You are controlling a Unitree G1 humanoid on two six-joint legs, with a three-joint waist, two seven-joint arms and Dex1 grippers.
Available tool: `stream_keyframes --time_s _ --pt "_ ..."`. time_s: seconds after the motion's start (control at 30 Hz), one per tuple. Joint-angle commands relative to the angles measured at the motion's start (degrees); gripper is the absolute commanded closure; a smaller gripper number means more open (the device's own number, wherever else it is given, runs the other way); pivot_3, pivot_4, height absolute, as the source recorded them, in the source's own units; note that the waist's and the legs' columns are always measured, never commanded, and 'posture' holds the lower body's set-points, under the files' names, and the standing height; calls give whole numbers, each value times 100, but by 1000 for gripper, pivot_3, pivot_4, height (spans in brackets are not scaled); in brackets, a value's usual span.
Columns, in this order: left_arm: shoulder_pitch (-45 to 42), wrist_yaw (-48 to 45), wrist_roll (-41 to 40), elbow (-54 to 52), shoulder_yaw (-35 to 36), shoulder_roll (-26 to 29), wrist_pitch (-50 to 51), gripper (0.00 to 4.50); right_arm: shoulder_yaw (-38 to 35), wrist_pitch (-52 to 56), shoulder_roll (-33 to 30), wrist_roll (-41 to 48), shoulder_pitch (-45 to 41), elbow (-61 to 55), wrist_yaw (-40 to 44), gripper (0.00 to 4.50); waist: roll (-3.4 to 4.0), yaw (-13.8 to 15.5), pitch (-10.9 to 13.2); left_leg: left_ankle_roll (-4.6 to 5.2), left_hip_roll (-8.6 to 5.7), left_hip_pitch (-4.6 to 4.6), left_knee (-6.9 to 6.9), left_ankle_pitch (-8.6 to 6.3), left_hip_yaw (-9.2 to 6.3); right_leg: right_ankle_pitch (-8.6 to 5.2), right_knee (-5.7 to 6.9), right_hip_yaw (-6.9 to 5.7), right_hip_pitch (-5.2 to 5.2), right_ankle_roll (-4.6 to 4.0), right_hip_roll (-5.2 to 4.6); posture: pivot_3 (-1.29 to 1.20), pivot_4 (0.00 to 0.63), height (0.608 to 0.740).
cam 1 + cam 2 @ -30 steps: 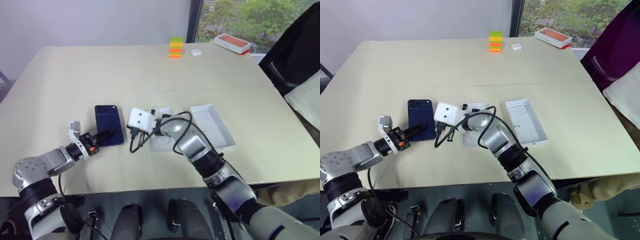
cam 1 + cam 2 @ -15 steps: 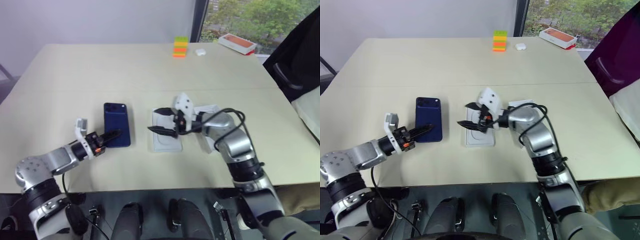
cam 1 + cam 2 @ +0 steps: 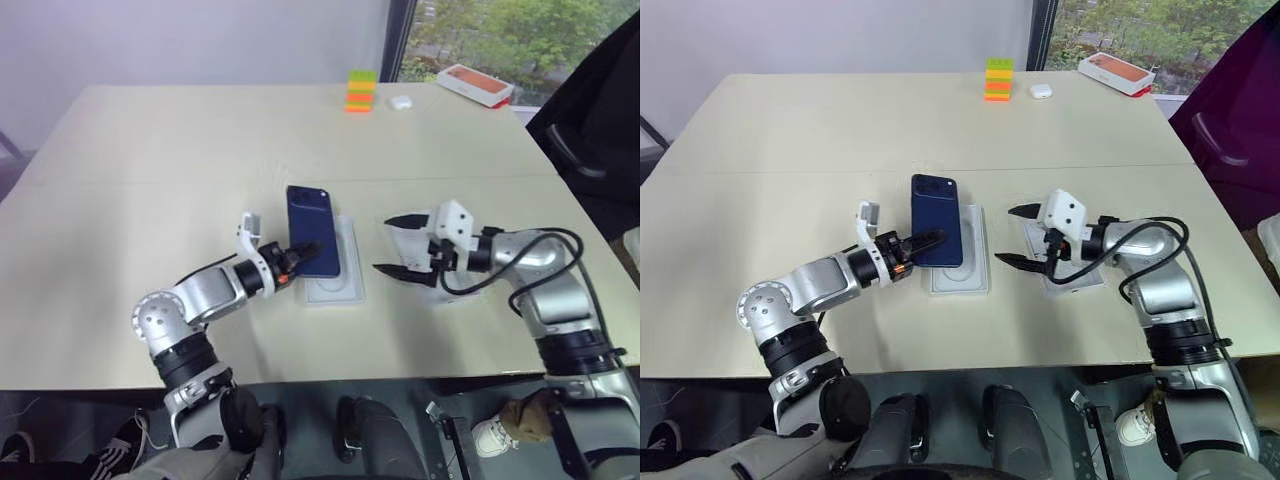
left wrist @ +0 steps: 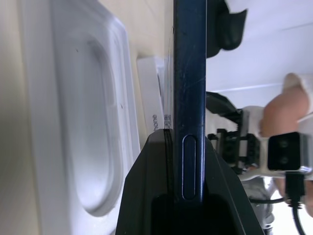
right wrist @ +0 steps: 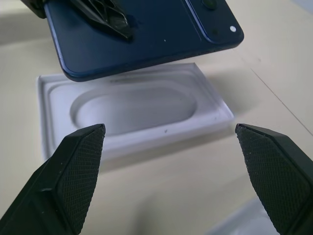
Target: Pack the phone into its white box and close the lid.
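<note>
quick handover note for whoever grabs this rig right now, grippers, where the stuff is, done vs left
Left gripper: shut on the phone, holding it above the white box with the oval recess.
Right gripper: open, holding nothing, hovering beside the box.
White box: on the table under the phone, partly hidden by it. The lid is under the right gripper.
Done: phone picked up.
Left: put the phone in the white box, close the lid.

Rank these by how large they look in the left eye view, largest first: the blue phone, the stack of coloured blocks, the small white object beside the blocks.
1. The phone, clearly the largest, though it also lies nearest the camera.
2. The stack of coloured blocks.
3. The small white object, the smallest.
</note>
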Motion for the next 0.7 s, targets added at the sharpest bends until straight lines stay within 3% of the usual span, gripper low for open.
stream_keyframes --time_s 0.03,0.27,0.7 --pt "3 329 -289 -189 -238 -34 -236 4500 -323 -211 -204 312 133 -96 208 37 -1 -3 1 0 0 0 0 0 1 0 0 0 0 0 0 0 150 740" --pt "268 753 -863 -74 -674 71 -453 4500 -326 -698 -288 232 333 17 256 37 -1 14 1 -2 -1 0 2 1 2 0 0 2 1 0 0 0 150 740" --pt "465 1348 -1932 520 -1733 694 -1191 4500 -129 -545 -129 209 149 -151 -88 37 -1 126 1 -12 -2 5 11 7 3 4 3 2 10 -6 -2 0 150 740"
